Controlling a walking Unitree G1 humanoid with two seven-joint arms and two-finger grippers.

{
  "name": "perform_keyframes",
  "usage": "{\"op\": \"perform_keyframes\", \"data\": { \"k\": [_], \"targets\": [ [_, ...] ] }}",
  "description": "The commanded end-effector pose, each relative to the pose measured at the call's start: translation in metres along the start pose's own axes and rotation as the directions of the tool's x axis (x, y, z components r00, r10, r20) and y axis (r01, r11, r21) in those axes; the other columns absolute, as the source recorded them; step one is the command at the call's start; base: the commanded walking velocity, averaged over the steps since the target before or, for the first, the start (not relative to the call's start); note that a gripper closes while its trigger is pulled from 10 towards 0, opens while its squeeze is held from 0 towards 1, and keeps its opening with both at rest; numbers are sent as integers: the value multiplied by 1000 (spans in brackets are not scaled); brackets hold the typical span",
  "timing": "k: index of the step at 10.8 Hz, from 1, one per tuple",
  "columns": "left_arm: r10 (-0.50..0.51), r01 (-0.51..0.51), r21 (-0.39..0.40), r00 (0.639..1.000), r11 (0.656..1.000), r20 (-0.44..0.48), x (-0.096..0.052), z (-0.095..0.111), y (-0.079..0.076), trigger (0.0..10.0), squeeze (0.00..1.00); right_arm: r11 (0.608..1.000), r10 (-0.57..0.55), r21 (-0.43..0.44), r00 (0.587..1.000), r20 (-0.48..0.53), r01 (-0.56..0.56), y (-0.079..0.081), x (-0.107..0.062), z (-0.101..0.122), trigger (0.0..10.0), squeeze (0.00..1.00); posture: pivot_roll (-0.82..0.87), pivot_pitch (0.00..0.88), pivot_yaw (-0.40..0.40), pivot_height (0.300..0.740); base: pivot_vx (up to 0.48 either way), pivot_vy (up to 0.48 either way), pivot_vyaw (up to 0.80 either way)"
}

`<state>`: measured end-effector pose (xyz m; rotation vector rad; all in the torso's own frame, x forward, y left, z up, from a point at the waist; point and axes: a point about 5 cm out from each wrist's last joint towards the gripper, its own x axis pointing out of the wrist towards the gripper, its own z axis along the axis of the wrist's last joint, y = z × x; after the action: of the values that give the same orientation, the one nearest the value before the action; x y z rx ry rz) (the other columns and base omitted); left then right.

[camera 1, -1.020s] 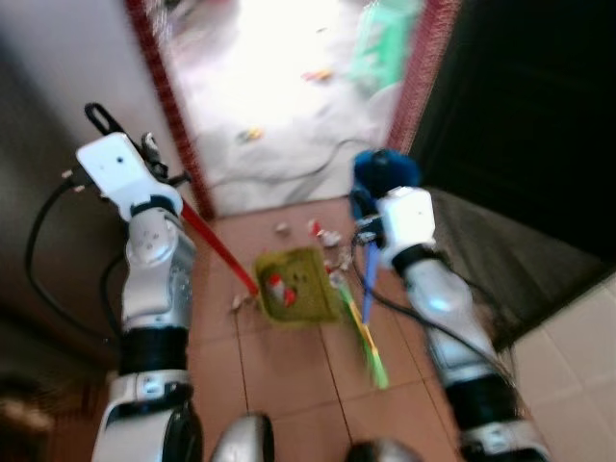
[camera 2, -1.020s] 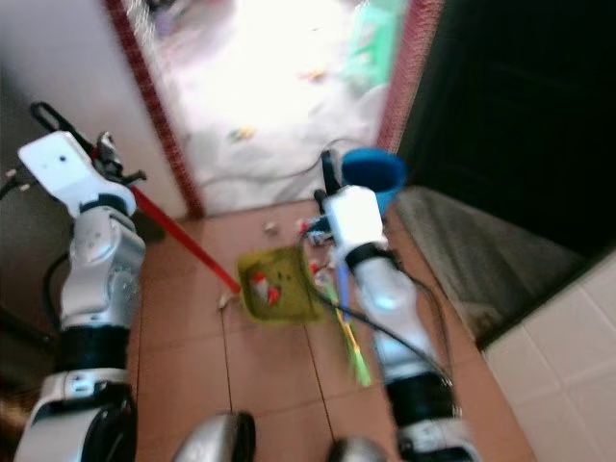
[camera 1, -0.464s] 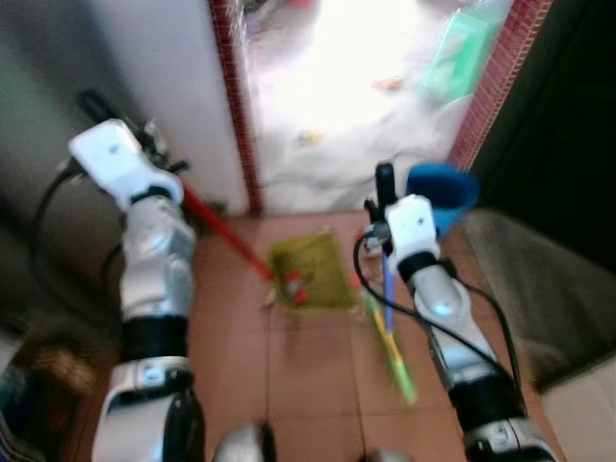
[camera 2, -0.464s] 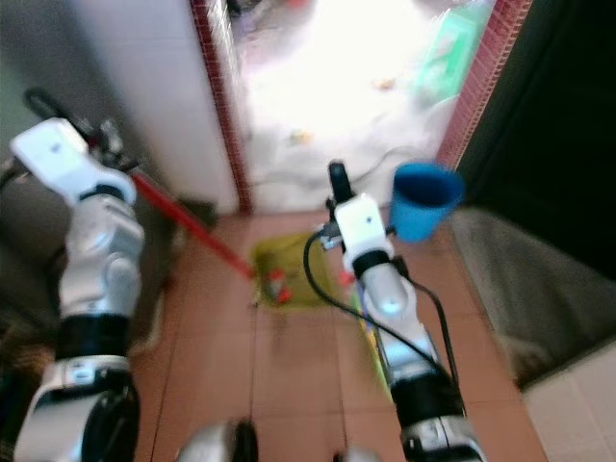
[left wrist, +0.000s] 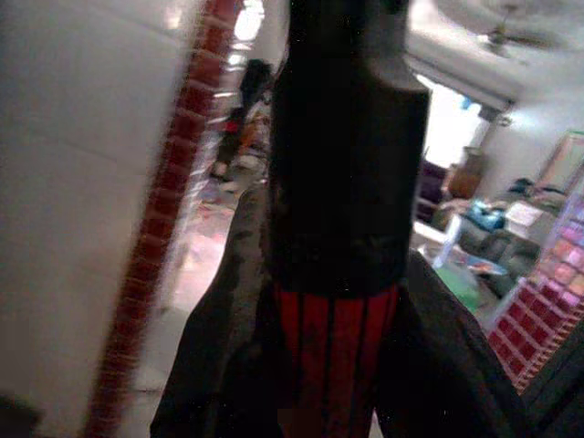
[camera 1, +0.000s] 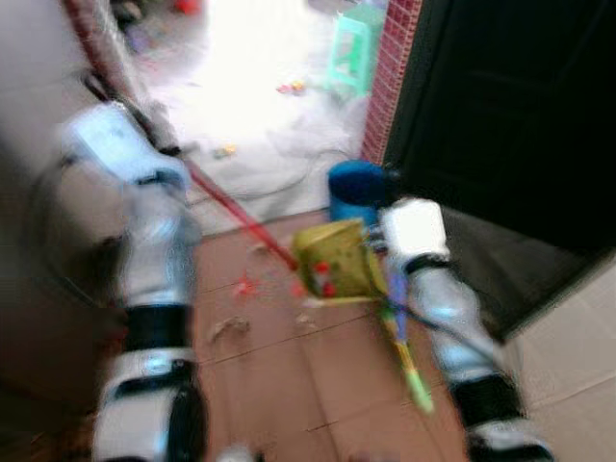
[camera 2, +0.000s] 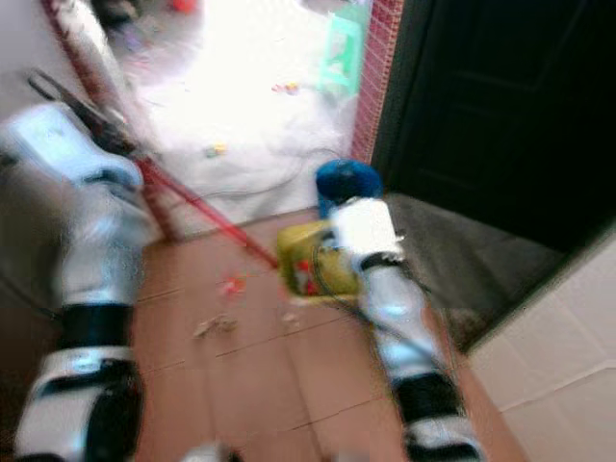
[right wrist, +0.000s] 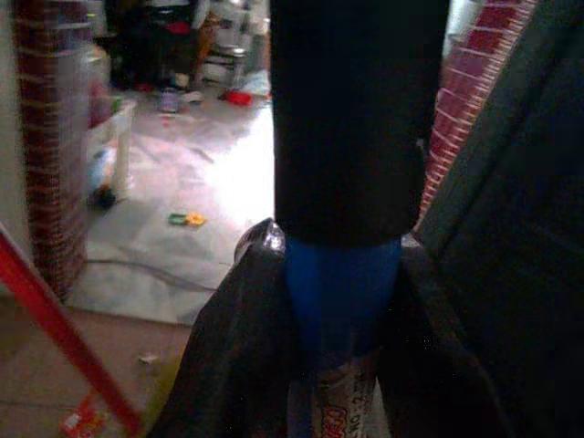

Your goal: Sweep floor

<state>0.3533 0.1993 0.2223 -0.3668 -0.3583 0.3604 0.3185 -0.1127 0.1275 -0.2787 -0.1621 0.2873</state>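
1. Head views are motion-blurred. The scene is a terracotta tile floor (camera 1: 289,375) in front of a doorway with red brick jambs (camera 1: 390,67), opening onto a bright room.
2. The left gripper (left wrist: 333,365) is clamped around the red dustpan handle (camera 1: 236,214). In the left wrist view both black fingers (left wrist: 214,365) press against the red ribbed shaft, just below its black end cap.
3. The handle runs diagonally down from the left arm to the yellow-green dustpan (camera 1: 332,262), which is held up off the tiles just inside the doorway. Red scraps (camera 1: 322,274) lie inside the pan.
4. The right gripper (right wrist: 333,365) is closed around the broom handle (right wrist: 339,301). The blue shaft sits between the fingers (right wrist: 224,365), with a black grip section above and a printed label below.
5. The broom (camera 1: 402,342) hangs down beside the right forearm; it is blue at the top and green toward the lower end, just right of the dustpan.
6. A blue bucket (camera 1: 354,188) stands at the threshold, directly behind the dustpan.
7. Loose litter (camera 1: 231,327) lies on the tiles left of the pan, including one red bit (camera 1: 243,286) and paler scraps.
8. A green plastic stool (camera 1: 354,43) stands in the bright room beyond, with small bits scattered on that floor.
9. A dark door (camera 1: 500,106) fills the right side.
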Motion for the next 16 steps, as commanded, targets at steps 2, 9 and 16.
{"op": "perform_keyframes", "data": {
  "k": [2,9,16],
  "targets": [
    [-54,56,-12,993,998,107,3,23,-19,10000,0,1000,-25,-12,999,29,25,-12,-4,3,10000,0,-92,20,47,740,480,0,-300],
    [-8,12,-20,978,1000,208,12,53,-23,10000,0,1000,17,-8,999,44,-16,-4,-7,4,10000,0,-85,22,49,740,463,0,309],
    [29,-28,-7,977,1000,210,13,53,-24,10000,0,998,56,-18,997,55,-55,2,-9,5,10000,0,-81,23,44,740,468,0,0]
  ]
}}
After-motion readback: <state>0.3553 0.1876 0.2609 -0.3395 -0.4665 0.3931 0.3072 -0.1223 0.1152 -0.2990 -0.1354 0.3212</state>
